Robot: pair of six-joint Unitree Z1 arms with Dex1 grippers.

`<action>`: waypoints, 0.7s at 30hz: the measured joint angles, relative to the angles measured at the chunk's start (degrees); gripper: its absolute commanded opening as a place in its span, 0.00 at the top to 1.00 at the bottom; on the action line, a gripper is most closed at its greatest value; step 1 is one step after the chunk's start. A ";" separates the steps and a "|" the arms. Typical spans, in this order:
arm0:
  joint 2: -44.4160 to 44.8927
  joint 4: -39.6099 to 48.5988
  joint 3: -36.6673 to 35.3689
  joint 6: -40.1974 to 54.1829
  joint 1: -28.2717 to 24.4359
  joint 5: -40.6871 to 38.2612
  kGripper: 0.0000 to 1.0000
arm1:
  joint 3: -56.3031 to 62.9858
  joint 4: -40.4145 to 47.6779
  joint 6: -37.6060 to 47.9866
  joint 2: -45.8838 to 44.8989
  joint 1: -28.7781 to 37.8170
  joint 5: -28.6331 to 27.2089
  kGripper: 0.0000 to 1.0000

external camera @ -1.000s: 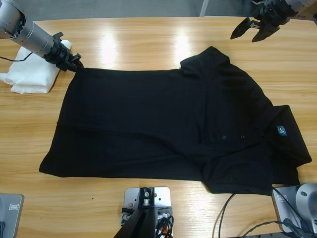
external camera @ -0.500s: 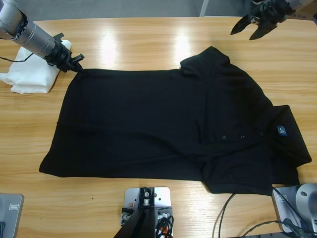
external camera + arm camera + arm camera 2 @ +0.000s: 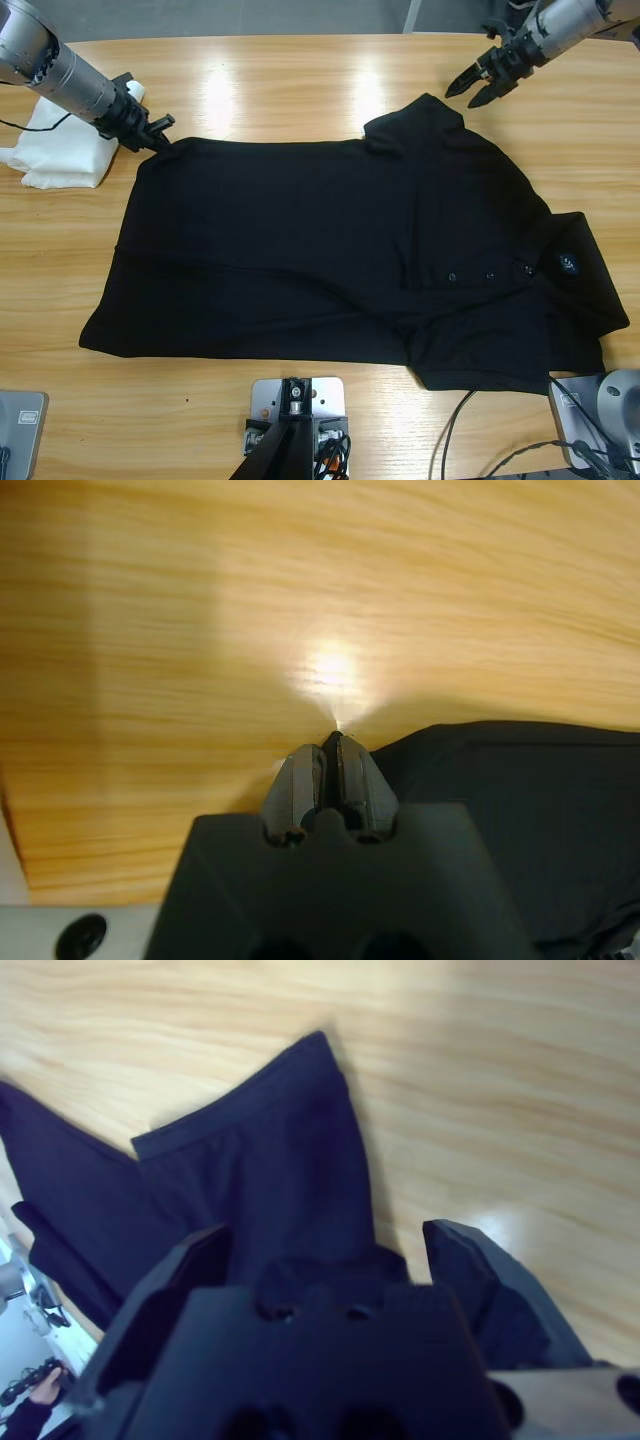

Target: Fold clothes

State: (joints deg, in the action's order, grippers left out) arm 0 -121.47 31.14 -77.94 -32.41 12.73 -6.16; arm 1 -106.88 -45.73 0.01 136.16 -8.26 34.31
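Observation:
The black polo shirt lies spread flat across the table, its collar and small white logo at the right. My left gripper is shut and sits at the shirt's upper left hem corner. In the left wrist view the shut gripper rests on wood, with the black fabric just beside its right jaw. My right gripper stands open close to the tip of the upper sleeve. The right wrist view shows that sleeve lying between the spread jaws of the gripper.
A white folded garment lies at the table's left end, under the left arm. Bare wood of the table runs along the far side. Black cables hang at the front right edge.
My right gripper has come down and left from the top right corner to the upper sleeve's tip. The left gripper has shifted slightly right at the hem corner.

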 measured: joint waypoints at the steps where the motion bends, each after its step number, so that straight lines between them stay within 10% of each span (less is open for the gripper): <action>1: 0.02 0.00 0.02 0.00 0.00 0.00 1.00 | -1.29 -0.85 -0.11 0.66 0.00 0.00 0.17; 12: 0.03 0.00 0.03 -0.17 0.00 0.00 1.00 | -13.03 -11.15 -1.46 5.93 0.80 -1.94 0.24; 21: 0.03 0.00 0.06 -0.17 0.00 0.00 1.00 | -13.22 -12.69 -2.49 6.33 1.58 0.44 0.57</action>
State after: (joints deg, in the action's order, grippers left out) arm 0 -121.43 31.14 -77.88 -32.58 12.73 -6.16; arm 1 -120.10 -58.41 -2.48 142.49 -6.68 34.74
